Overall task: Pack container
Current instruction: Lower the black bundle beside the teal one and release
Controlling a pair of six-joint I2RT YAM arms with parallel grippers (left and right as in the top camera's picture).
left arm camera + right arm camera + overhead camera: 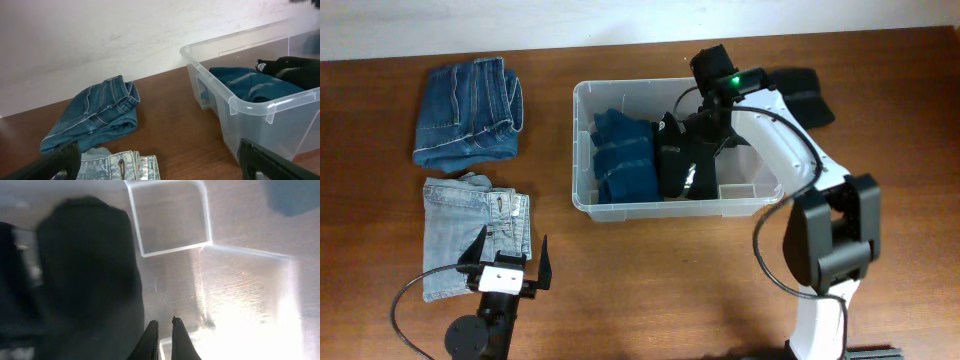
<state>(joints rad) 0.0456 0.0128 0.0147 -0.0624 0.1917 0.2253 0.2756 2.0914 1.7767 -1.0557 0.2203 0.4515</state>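
Note:
The clear plastic container (650, 212) stands at the table's middle. It holds a folded dark blue garment with grey stripes and a black garment (678, 160). My right gripper (708, 150) reaches down into it. In the right wrist view its fingers (164, 325) are nearly together, with nothing seen between them. They sit just right of the black garment (85, 270), above the container's bare bottom (240, 280). My left gripper (513, 250) is open and empty at the front left, over the edge of folded light-blue jeans (470, 215).
Folded mid-blue jeans (470, 110) lie at the back left, also in the left wrist view (95, 117). Another dark garment (805, 95) lies right of the container, at the back. The container's near corner (250, 102) shows right of my left gripper (160, 162).

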